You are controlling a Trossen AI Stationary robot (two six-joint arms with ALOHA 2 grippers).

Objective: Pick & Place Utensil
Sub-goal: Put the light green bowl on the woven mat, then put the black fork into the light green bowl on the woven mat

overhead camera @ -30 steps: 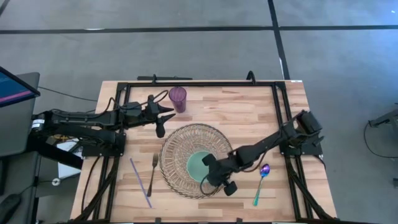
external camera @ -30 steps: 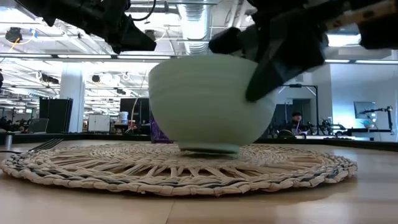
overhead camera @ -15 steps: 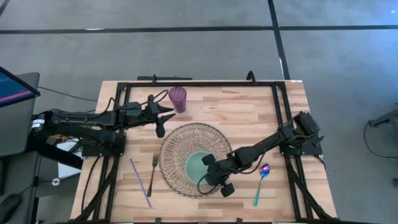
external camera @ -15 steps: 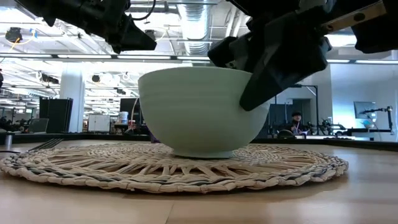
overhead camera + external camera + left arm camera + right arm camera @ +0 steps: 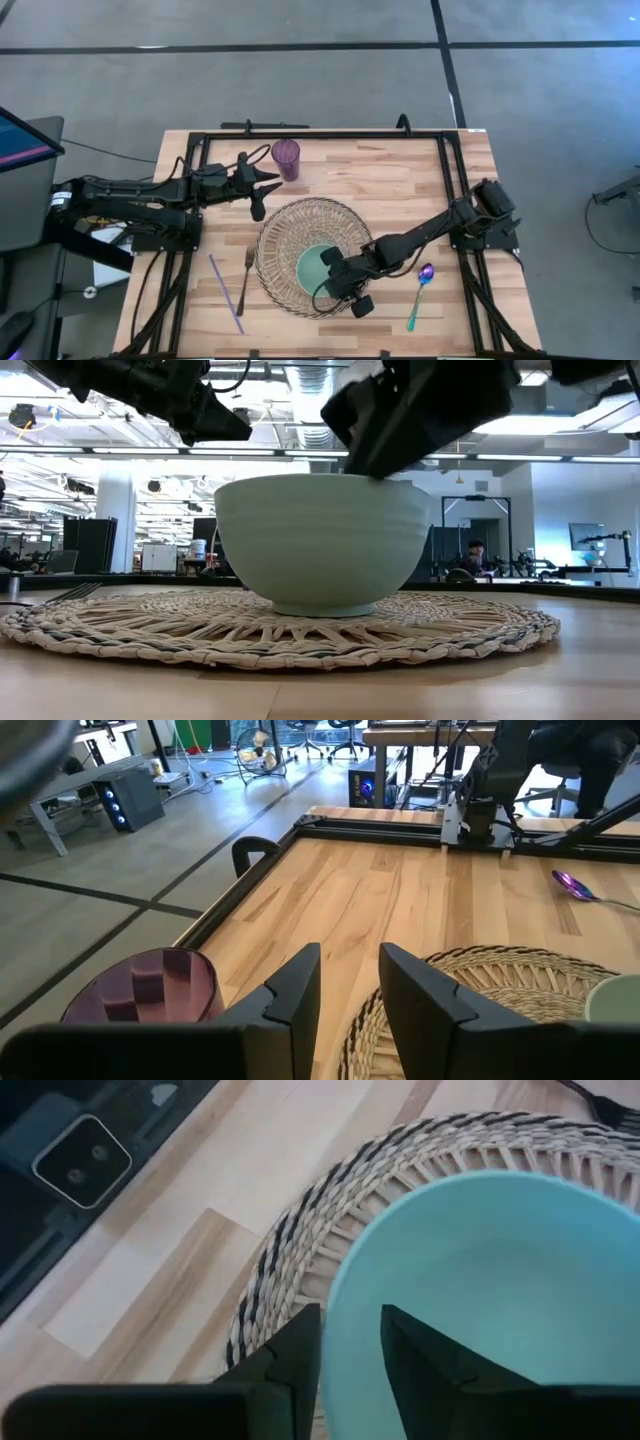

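Observation:
A pale green bowl [image 5: 315,265] stands upright with its foot on a round woven placemat [image 5: 295,235]. My right gripper [image 5: 340,283] is open just above the bowl's near right rim, one finger over the inside and one outside. An iridescent spoon [image 5: 420,292] lies on the wood to the right of the placemat. To the placemat's left lie a fork [image 5: 246,275] and a thin purple stick [image 5: 225,293]. My left gripper [image 5: 265,195] hovers open beside a purple cup [image 5: 286,157] at the far left, holding nothing. My right gripper [image 5: 350,1345] straddles the bowl's rim [image 5: 335,1320] from above, with one finger on each side of the wall. The low view shows a dark fingertip reaching down to the rim [image 5: 378,476]. Whether it touches the rim I cannot tell. The bowl stands level on the placemat.
A black metal frame [image 5: 320,135] runs around the tabletop. Bare wood shows at the far right [image 5: 400,180] and along the near edge. The fork's tines [image 5: 60,592] show at the low view's left. A person sits in the room behind [image 5: 475,555].
My right gripper has opened, let go of the bowl's side and risen to just above its rim. The bowl has shifted a little toward the table's near edge on the placemat and now stands level there.

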